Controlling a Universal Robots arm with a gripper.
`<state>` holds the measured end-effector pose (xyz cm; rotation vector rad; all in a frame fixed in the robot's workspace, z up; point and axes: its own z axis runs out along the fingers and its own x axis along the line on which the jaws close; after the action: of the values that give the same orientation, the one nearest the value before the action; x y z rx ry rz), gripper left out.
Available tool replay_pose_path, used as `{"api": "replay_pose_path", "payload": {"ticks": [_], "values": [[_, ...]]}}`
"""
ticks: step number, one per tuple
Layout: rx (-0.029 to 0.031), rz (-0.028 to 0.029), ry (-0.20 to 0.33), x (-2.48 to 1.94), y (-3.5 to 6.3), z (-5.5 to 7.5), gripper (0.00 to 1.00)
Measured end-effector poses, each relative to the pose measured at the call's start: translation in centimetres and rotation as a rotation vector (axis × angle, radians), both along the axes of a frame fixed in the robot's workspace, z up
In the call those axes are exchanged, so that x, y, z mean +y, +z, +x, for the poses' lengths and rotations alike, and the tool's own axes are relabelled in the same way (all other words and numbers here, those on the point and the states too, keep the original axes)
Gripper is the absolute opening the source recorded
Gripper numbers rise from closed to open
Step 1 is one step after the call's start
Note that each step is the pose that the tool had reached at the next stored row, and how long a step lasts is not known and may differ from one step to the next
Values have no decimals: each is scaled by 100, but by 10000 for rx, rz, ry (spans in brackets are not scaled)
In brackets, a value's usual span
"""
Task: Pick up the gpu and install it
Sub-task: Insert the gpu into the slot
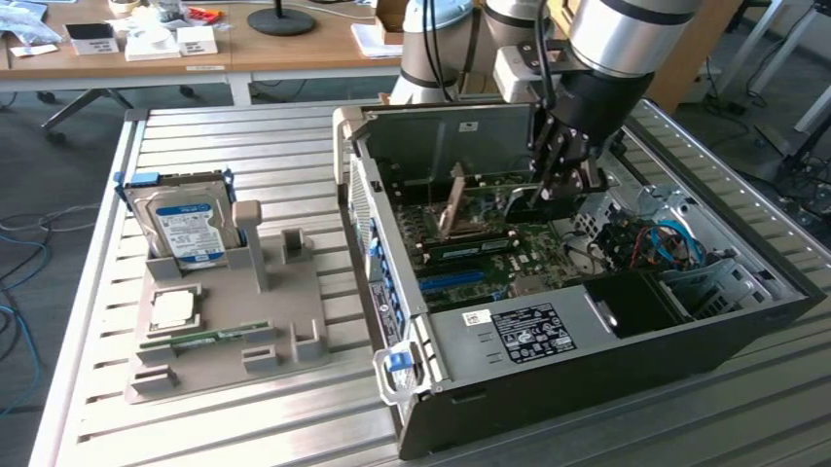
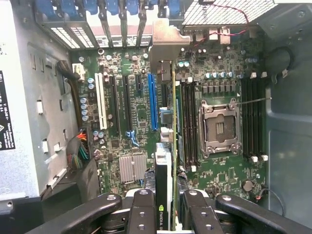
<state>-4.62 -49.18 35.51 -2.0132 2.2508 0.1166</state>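
Closest to the wrist camera, the claw [image 2: 168, 207] pinches the gpu [image 2: 165, 170] edge-on between its fingers [image 2: 144, 207], with the card's silver bracket [image 2: 165, 46] at the far end. Beyond the card lies the motherboard [image 2: 131, 122], and the card stands just beside the blue slot [image 2: 153, 102]. Whether its edge touches the board cannot be told. In the exterior view, the claw reaches down into the open computer case [image 1: 610, 360] on the worktop [image 1: 195, 428].

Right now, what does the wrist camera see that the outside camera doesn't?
Wrist view's own: the NVIDIA logo on the gpu, pinched edge-on by the gripper, and a mesh grille. Exterior view's own: the hard drive and memory stick on the gray holder, outside the computer case. Shared: the gripper and the green motherboard.
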Motion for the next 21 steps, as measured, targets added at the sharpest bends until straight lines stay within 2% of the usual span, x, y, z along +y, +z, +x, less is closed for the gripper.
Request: {"api": "replay_pose_path", "payload": {"ticks": [5, 16, 21], "values": [[-1, 0, 4, 0, -10, -28, 27], [-1, 1, 3, 0, -119, -68, 27], [0, -1, 3, 0, -129, -71, 27]]}}
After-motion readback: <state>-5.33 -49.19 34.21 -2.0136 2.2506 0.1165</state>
